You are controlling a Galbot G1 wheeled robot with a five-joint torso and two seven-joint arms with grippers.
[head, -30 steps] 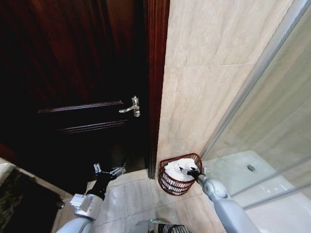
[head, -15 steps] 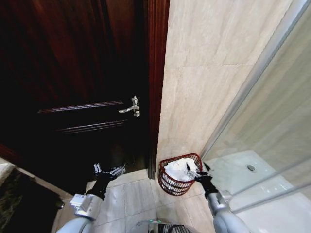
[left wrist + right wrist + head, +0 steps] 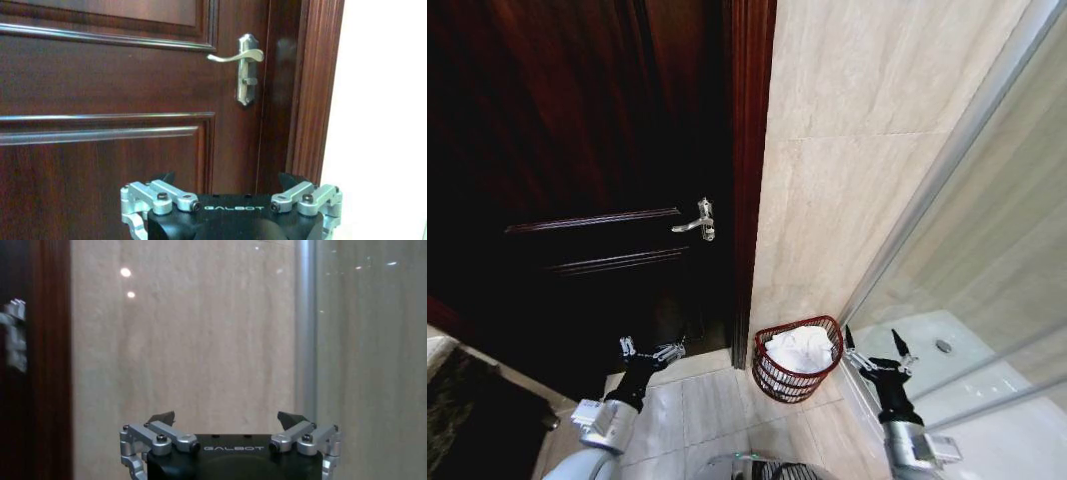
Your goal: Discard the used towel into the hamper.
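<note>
The hamper (image 3: 774, 375), a small dark red wire basket, stands on the floor against the beige wall beside the door frame. A crumpled white towel (image 3: 802, 349) lies inside it, heaped up to the rim. My right gripper (image 3: 873, 343) is open and empty, raised to the right of the hamper and clear of it; in the right wrist view the right gripper (image 3: 227, 419) faces the tiled wall. My left gripper (image 3: 651, 349) is open and empty, held low in front of the dark door; the left gripper (image 3: 227, 179) points at the door panels.
A dark wooden door (image 3: 577, 180) with a silver lever handle (image 3: 699, 221) fills the left side. A glass shower screen (image 3: 987, 230) with a metal post (image 3: 305, 325) closes off the right. Pale floor tiles (image 3: 697, 410) lie between the arms.
My right gripper has pulled back out of the hamper to the right and risen, fingers still spread. The towel stays in the hamper. The left arm has not moved.
</note>
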